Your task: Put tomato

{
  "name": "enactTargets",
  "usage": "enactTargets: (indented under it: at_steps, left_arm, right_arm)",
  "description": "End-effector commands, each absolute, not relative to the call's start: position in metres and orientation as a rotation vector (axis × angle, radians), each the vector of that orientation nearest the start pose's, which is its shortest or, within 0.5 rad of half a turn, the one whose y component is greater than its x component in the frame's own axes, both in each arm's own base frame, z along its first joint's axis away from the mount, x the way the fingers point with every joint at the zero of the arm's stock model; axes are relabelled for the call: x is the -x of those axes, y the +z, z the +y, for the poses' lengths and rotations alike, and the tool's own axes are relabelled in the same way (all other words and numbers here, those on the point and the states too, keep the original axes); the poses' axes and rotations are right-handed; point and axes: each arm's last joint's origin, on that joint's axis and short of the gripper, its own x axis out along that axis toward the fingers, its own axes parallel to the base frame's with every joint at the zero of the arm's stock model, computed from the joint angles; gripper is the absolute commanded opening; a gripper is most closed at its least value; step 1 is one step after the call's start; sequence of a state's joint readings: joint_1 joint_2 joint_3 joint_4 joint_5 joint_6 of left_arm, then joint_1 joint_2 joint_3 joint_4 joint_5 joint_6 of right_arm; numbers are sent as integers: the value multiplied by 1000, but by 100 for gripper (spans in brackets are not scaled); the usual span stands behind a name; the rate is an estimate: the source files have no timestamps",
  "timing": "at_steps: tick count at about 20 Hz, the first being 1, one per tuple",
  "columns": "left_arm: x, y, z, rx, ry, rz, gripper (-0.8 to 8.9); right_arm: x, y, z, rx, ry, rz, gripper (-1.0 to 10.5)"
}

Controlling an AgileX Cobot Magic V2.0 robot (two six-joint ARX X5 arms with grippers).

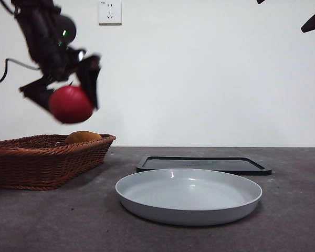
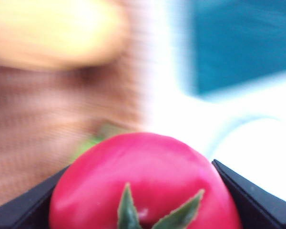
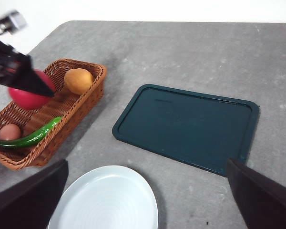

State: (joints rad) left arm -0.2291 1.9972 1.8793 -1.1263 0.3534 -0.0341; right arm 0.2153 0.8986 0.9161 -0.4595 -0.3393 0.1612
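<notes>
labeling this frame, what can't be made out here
- Front view: the woven brown basket wall hides most of its contents; only the round orange-yellow fruit tops the rim.
- Front view: the glossy red tomato and left hand are motion-blurred.
- Left wrist view: everything behind the tomato is blurred.
- Right wrist view: the pale round plate is cut by the bottom edge.

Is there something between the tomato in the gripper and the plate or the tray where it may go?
Nothing visible does. The left gripper holds the tomato in the air above the basket. The grey plate and dark tray are bare, with open table between them and the basket.
</notes>
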Motion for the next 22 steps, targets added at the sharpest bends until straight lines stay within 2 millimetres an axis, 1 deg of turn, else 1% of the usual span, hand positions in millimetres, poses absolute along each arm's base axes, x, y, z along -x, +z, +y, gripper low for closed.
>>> enactTargets:
  at_steps: [1, 3, 5, 8, 10, 13, 16, 19, 22]
  left_arm:
    - [-382, 302, -132, 78, -566, 1264, 365]
    - [-364, 302, -162, 6, -645, 1312, 365]
    - [-348, 296, -194, -64, -727, 1325, 365]
    - [-322, 282, -238, -149, -834, 1329, 365]
    - [-305, 269, -261, -196, -878, 1329, 364]
    - [-286, 246, -288, -300, -795, 1286, 365]
    - [-275, 235, -308, -361, -769, 1235, 365]
    - [-272, 222, -321, -374, -718, 1230, 365]
    - [-273, 199, -328, -402, -702, 1282, 365]
  right_arm:
    - [-181, 338, 50, -177, 516, 472, 550]
    - [-181, 338, 50, -177, 516, 472, 550]
    - [-181, 338, 50, -177, 516, 472, 550]
    - [-181, 338, 50, -177, 516, 472, 550]
    - [-181, 338, 50, -177, 516, 472, 550]
    - [-181, 338, 50, -177, 516, 472, 550]
    - [-181, 338, 50, -177, 517, 472, 550]
    - [-180, 338, 50, -177, 517, 473, 550]
    - [-180, 338, 50, -177, 517, 472, 550]
